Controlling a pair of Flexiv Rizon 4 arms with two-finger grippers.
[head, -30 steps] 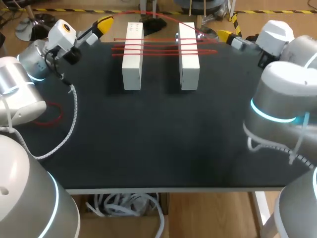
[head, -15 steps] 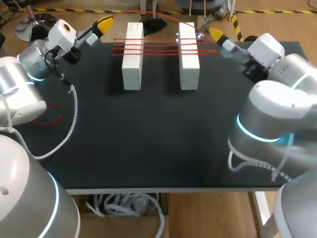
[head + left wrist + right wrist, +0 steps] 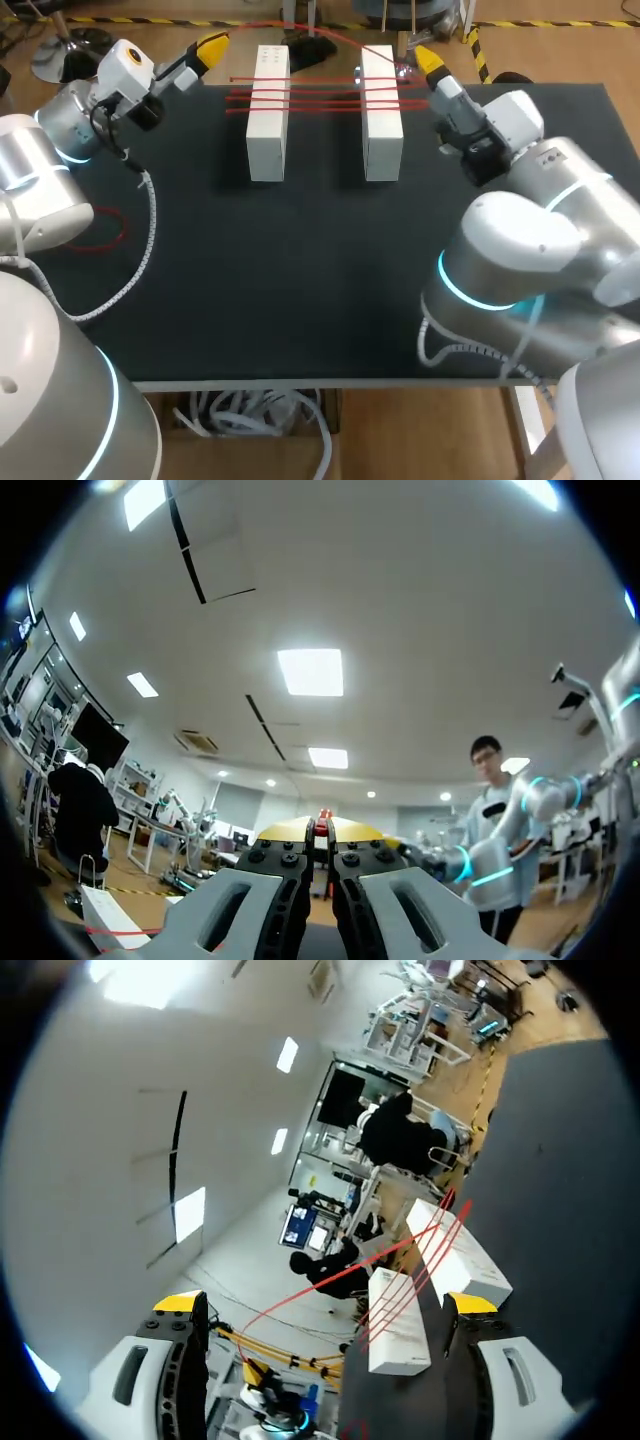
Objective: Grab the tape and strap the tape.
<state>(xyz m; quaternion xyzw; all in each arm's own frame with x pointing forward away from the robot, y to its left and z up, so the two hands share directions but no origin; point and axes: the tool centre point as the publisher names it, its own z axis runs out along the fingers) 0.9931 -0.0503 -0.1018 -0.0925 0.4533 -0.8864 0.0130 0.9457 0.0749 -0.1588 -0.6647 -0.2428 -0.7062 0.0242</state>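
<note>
A black table [image 3: 300, 270] carries two white blocks: one [image 3: 268, 112] near the left gripper [image 3: 210, 47], the other [image 3: 382, 112] just beside the right gripper [image 3: 428, 60]. Red tape [image 3: 320, 90] runs in several strands across both blocks, between the two grippers, with one loose strand arcing over the far side toward the left gripper. In the left wrist view that gripper's yellow tips are pressed together, pinching a sliver of the red tape [image 3: 321, 824]. The right gripper's fingers are spread wide, nothing between them, with blocks and tape lying just ahead.
</note>
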